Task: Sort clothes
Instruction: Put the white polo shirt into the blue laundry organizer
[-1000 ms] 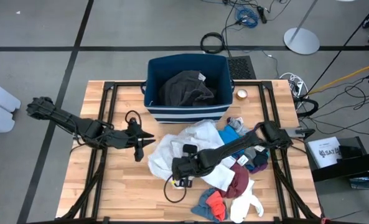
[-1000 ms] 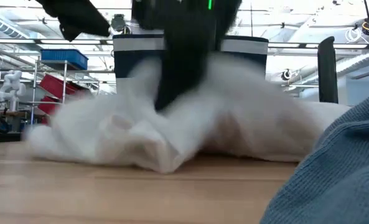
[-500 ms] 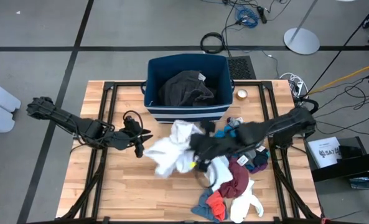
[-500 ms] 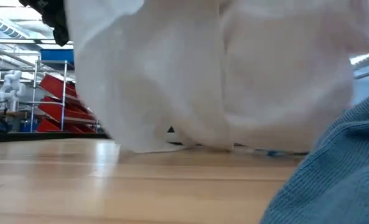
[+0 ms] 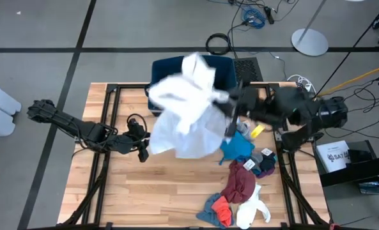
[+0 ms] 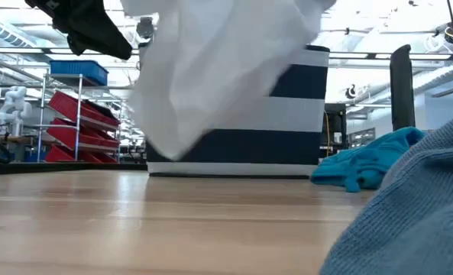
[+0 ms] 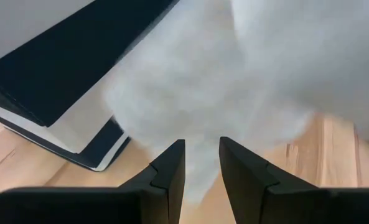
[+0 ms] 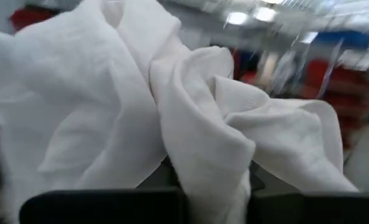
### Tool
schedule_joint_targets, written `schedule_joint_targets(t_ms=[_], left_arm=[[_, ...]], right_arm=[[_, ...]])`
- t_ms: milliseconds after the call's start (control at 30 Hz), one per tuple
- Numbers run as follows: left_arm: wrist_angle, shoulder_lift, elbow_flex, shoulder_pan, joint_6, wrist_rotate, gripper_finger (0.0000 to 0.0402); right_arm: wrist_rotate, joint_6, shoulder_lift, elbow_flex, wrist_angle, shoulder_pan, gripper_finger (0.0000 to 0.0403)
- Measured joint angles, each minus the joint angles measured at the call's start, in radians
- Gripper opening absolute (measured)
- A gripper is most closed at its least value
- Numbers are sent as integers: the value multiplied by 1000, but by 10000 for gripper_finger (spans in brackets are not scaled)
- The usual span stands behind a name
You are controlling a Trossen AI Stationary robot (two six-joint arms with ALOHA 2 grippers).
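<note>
A large white garment (image 5: 184, 108) hangs in the air in front of and over the navy striped bin (image 5: 167, 67), with my right gripper (image 5: 231, 102) shut on it; it also shows in the upper middle of the low view as a white garment (image 6: 211, 76). A teal piece (image 5: 237, 148), a maroon piece (image 5: 240, 184), a red piece (image 5: 222, 209), a blue-grey piece (image 5: 207, 207) and a white sock (image 5: 250, 212) lie on the table at the near right. My left gripper (image 5: 143, 148) is open at the table's left, beside the hanging garment, with nothing between its fingers. My right gripper holds the white garment by a bunched fold (image 8: 196, 168) of several layers; the cloth itself covers the fingers. It comes from the table's right, about level. The garment hangs slack below and to the left of the hold, clear of the table.
The bin (image 6: 302, 114) stands at the table's far middle. A small round object (image 5: 248, 97) sits to the bin's right, and dark small pieces (image 5: 264, 163) lie by the right edge. Bare wood shows at the near left (image 5: 151, 191).
My right gripper has risen and gone toward the far edge and the bin, tipping from pointing down to about level, with the white garment. The garment has been lifted off the table and hangs clear. The teal piece that lay under it now shows.
</note>
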Motion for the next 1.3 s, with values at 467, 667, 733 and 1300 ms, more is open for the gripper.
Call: schedule_joint_targets(t_ms=[467, 667, 733, 1300], left_arm=[[0, 0, 0, 1, 28, 1, 107], [0, 0, 0, 1, 46, 1, 107], [0, 0, 0, 1, 46, 1, 107], [0, 0, 0, 23, 55, -12, 107]], right_arm=[[-221, -122, -7, 0, 461, -347, 36], [-271, -58, 26, 0, 615, -481, 36], [-289, -31, 33, 0, 667, -522, 36], [-372, 189, 196, 0, 705, -730, 36]])
